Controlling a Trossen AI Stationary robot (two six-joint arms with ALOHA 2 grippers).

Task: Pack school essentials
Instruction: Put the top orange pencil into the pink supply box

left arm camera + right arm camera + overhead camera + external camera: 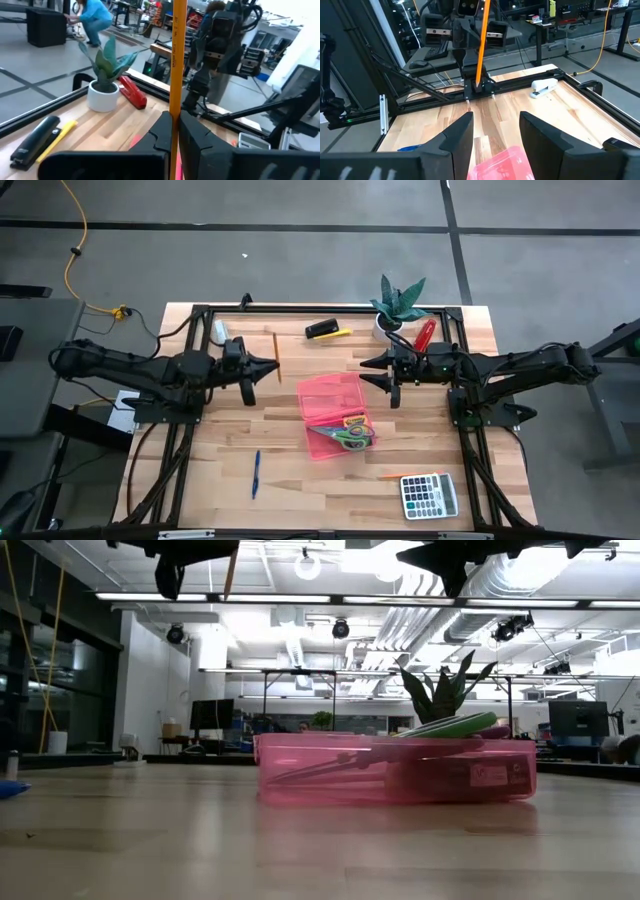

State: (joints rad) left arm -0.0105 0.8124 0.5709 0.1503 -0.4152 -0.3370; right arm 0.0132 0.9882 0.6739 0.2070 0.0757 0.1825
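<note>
The orange pencil (276, 356) is clamped upright between the closed fingers of the left gripper (270, 367), raised above the worktop (200, 480) on its left half, just left of the pink tray (318, 392). In the left wrist view the pencil (176, 60) runs straight up from the pinched fingertips (165, 127).

The pink tray sits near the middle of the worktop. Green-handled scissors (352, 437) lie inside it at its front end, beside a small yellow-green box (353, 421). A blue pen (256, 474) lies on the worktop near the front edge, left of the tray. A second orange pencil (392, 476) lies near the front right, just beside a calculator (429, 495) at the front right corner.

The right gripper (389, 374) hangs above the worktop to the right of the tray, its fingers spread apart and holding nothing.

Along the back edge stand a black stapler, a yellow marker, a potted plant (398, 306) and a red tool (425, 333).
</note>
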